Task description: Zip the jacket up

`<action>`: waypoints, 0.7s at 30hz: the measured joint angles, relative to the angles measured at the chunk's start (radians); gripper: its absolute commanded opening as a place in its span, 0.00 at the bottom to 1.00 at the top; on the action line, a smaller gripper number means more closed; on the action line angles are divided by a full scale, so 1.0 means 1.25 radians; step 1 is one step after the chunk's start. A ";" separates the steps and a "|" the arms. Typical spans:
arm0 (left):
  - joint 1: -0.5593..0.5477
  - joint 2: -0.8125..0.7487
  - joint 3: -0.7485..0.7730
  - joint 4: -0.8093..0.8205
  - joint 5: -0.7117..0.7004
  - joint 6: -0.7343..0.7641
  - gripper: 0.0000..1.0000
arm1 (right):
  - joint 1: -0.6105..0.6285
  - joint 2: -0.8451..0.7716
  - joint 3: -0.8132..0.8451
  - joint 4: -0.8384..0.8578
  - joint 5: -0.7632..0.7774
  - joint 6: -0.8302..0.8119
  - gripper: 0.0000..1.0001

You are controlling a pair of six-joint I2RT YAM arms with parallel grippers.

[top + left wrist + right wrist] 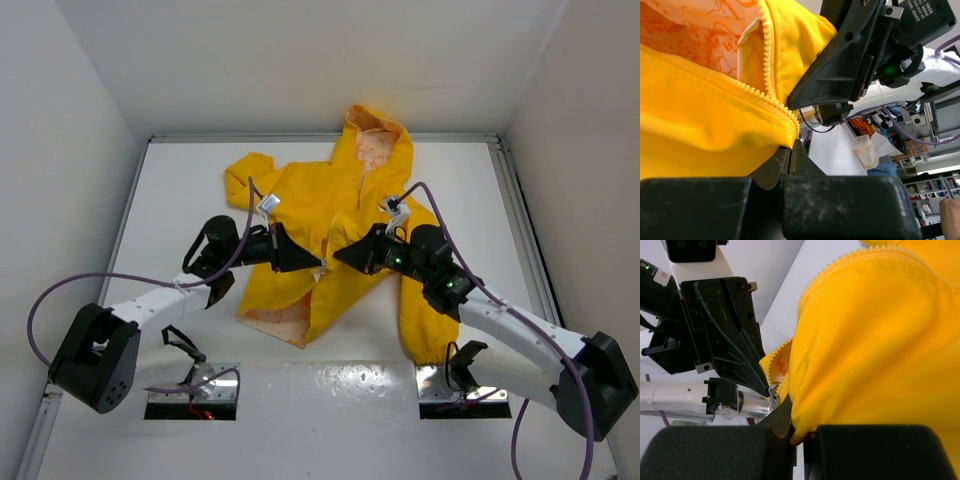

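Note:
The bright-yellow jacket (330, 200) lies flat on the white table (180, 190), hood at the far end and front partly spread, showing white lining with orange print (700, 25). My left gripper (320, 265) is shut on the left front edge at the zipper teeth (760, 95). My right gripper (336, 253) faces it tip to tip, shut on a fold of the right front panel (865, 340). In the right wrist view a small metal zipper slider (773, 391) hangs between the two grippers, at the left gripper's fingertip (760, 382). The left gripper (791, 147) and right gripper (792, 417) each pinch yellow cloth.
White walls enclose the table on the left, the far side and the right. Both arm bases (95, 355) (600, 385) sit at the near edge beside metal mount plates (190, 392) (465, 388). Purple cables (60, 290) loop off each arm. The jacket's right sleeve (420, 320) lies under the right arm.

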 measured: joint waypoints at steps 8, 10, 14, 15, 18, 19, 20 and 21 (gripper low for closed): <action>0.000 0.000 0.000 0.011 0.002 -0.007 0.00 | 0.001 0.000 0.000 0.001 0.000 -0.017 0.00; 0.000 0.000 0.000 0.009 0.002 -0.002 0.00 | 0.002 0.000 0.000 0.003 -0.002 -0.026 0.00; 0.000 0.000 0.001 -0.002 0.006 0.013 0.00 | 0.015 0.001 0.000 0.003 -0.023 -0.057 0.00; 0.000 0.000 0.004 -0.010 0.009 0.020 0.00 | 0.020 0.001 0.000 0.003 -0.029 -0.067 0.00; 0.000 0.000 0.008 -0.024 0.017 0.029 0.00 | 0.034 0.001 0.000 0.002 -0.045 -0.101 0.00; 0.000 0.000 0.009 -0.025 0.021 0.032 0.00 | 0.038 0.001 0.000 0.002 -0.048 -0.110 0.00; 0.000 0.000 0.009 -0.027 0.024 0.034 0.00 | 0.039 0.001 0.000 0.002 -0.051 -0.118 0.00; 0.000 0.000 0.009 -0.027 0.027 0.037 0.00 | 0.040 0.001 0.000 0.002 -0.052 -0.124 0.02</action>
